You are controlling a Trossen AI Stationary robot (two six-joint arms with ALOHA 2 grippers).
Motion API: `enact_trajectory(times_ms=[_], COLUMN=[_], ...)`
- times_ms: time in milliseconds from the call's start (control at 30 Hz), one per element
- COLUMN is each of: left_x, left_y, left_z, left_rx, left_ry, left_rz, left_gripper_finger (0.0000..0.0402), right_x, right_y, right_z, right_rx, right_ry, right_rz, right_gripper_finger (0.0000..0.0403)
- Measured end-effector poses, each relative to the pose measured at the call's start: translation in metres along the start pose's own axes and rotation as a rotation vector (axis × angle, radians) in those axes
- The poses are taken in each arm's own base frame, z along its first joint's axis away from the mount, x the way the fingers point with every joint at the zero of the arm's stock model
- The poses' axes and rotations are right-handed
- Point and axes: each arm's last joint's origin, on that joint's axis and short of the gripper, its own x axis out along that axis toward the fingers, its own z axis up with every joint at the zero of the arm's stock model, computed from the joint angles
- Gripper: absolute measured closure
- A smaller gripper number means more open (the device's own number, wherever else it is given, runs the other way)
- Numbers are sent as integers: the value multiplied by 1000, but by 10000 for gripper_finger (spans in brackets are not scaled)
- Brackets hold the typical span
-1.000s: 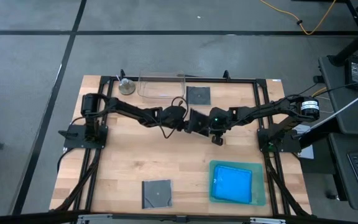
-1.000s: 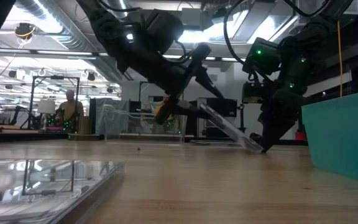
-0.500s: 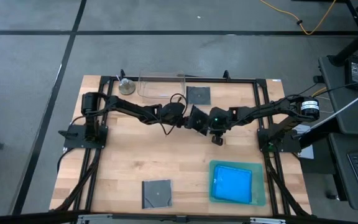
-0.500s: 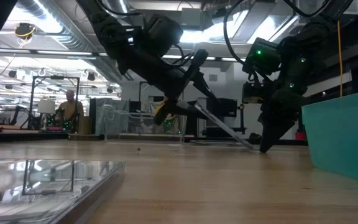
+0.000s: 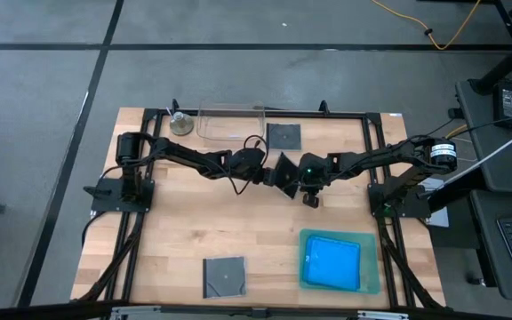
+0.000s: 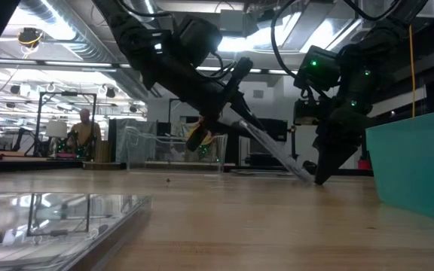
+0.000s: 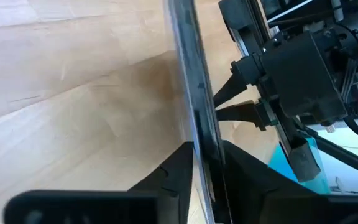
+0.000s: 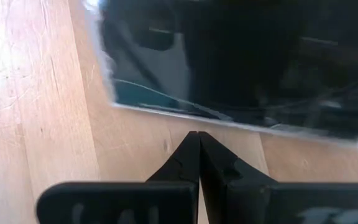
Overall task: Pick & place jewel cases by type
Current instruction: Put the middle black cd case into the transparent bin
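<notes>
Left wrist view: left claw (image 7: 207, 163) clamped on tilted dark case (image 7: 194, 93).

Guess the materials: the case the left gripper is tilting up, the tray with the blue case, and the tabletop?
Tilted case in the left gripper: likely hard plastic, dark and glossy, its face mirroring the right gripper shut beside it. Tray: translucent teal-green plastic, apparently. Tabletop: light wood planks with visible grain, matte.
</notes>
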Motion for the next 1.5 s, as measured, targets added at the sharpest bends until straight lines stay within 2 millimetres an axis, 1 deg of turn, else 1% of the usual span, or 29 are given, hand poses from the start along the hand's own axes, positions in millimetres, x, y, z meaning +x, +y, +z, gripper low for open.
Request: enact_trajectory(times_ms=[367, 500, 633, 800, 900, 1033, 1233, 1333, 1500], left_x=[0, 0, -1, -13, -24, -43, -84, -105, -141], left_y=[1, 1, 0, -9, -16, -25, -40, -49, -66], left_z=[1, 2, 5, 15, 25, 41, 62, 69, 77], left_rx=[6, 7, 5, 45, 84, 120, 203, 256, 340], left_ry=[-10, -13, -21, -58, -93, -149, -240, -296, -415], left_rz=[11, 12, -1, -28, -50, -56, -34, -34, -55], left_gripper_finger=[374, 381, 379, 381, 381, 381, 381, 381, 381], right_x=[0, -3, -10, -24, -34, -49, -76, -91, -111], right_y=[0, 0, 1, 2, 2, 4, 6, 7, 8], right_z=[-1, -1, -1, -2, -4, -2, 1, 1, 3], right_rx=[1, 5, 31, 71, 82, 111, 150, 174, 187], right_ry=[14, 9, -7, -23, -32, -91, -232, -308, -431], right_rz=[0, 5, 8, -27, -55, -53, -98, -127, -138], right_gripper_finger=[393, 393, 397, 392, 391, 397, 392, 388, 398])
